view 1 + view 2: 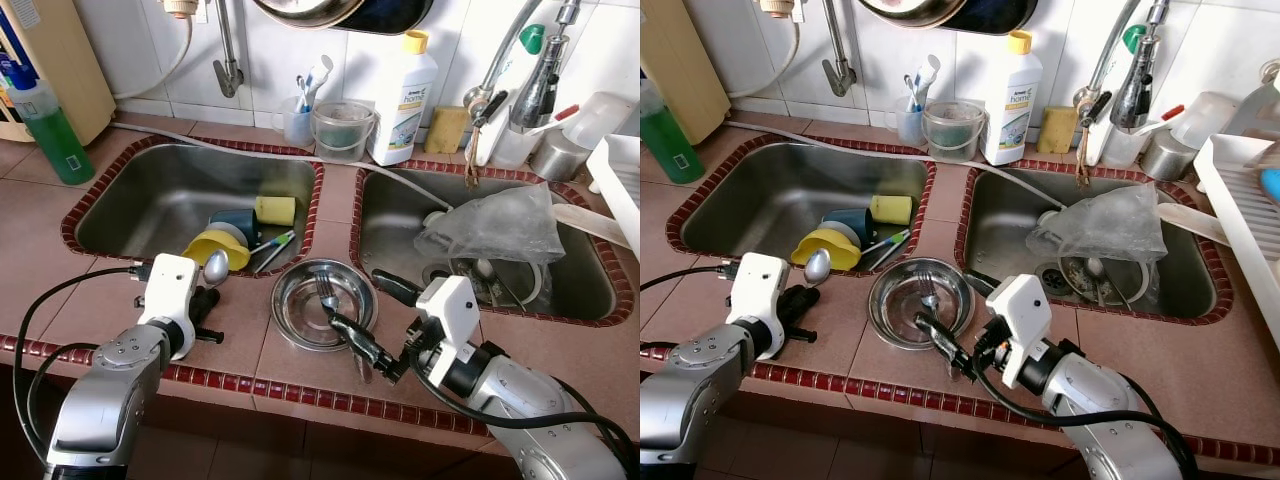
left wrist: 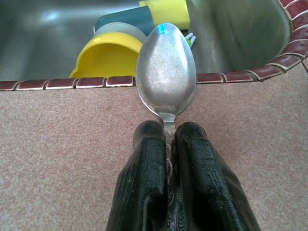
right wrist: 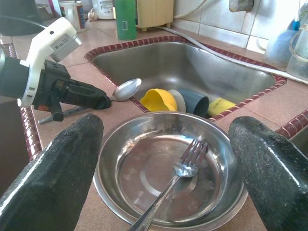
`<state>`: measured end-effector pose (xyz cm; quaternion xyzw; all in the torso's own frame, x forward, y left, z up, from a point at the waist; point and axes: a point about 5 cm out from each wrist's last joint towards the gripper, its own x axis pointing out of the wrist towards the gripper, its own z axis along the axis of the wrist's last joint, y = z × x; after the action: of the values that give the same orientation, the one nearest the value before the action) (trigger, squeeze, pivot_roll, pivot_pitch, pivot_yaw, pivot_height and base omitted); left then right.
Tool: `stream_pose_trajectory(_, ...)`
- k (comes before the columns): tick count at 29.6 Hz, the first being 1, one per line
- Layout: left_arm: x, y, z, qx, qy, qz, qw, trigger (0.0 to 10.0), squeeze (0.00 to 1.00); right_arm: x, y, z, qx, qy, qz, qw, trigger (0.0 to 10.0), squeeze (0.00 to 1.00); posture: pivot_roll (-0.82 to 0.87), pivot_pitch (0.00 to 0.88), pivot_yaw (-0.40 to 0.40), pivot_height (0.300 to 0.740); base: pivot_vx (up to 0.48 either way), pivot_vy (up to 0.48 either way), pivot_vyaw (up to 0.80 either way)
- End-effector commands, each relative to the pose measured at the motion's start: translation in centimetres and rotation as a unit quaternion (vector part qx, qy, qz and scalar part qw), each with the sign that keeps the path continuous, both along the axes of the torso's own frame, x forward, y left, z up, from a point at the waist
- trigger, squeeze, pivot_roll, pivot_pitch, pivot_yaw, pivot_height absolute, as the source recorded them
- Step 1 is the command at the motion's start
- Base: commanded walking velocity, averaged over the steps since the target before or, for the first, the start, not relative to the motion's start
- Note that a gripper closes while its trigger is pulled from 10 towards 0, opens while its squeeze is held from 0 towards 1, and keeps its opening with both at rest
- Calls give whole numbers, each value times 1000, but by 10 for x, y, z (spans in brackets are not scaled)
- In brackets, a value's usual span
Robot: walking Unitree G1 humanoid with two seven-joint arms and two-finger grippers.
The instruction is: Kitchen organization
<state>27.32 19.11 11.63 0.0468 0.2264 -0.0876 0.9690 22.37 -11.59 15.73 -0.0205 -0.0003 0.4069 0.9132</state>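
- Head views: left end effector (image 1: 205, 300) pinches a spoon (image 1: 216, 266) by its handle, low over the desk (image 1: 60, 290) at the near edge of the left sink (image 1: 120, 200). Right end effector (image 1: 365, 320) is spread beside the steel bowl (image 1: 300, 325) holding a fork (image 1: 328, 292).
- Left wrist view: fingers (image 2: 144, 187) pressed together on the spoon's neck. Judged light, stiff, slippery; the narrow neck grip may pivot.
- Right wrist view: fork tines rest in the bowl, handle over the near rim, the likeliest place to take hold.
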Motion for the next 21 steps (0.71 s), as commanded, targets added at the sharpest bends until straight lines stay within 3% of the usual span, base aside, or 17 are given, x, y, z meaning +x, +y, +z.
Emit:
stream_pose_trajectory(1, -10, 6, -27, 1, 77, 13, 997, 0, 0, 1, 1, 3, 0, -7, 5, 1000, 10000, 0, -37, 70, -39, 740, 0, 0, 0)
stream_pose_trajectory(13, 9, 9, 13, -35, 12, 9, 999, 0, 0, 4, 2, 3, -3, -13, 12, 1000, 10000, 0, -30, 49, -44, 740, 0, 0, 0)
stream_pose_trajectory(21, 8, 11, 11, -44, 20, 12, 999, 0, 0, 4, 3, 3, -4, -13, 13, 1000, 10000, 0, -32, 48, -42, 740, 0, 0, 0)
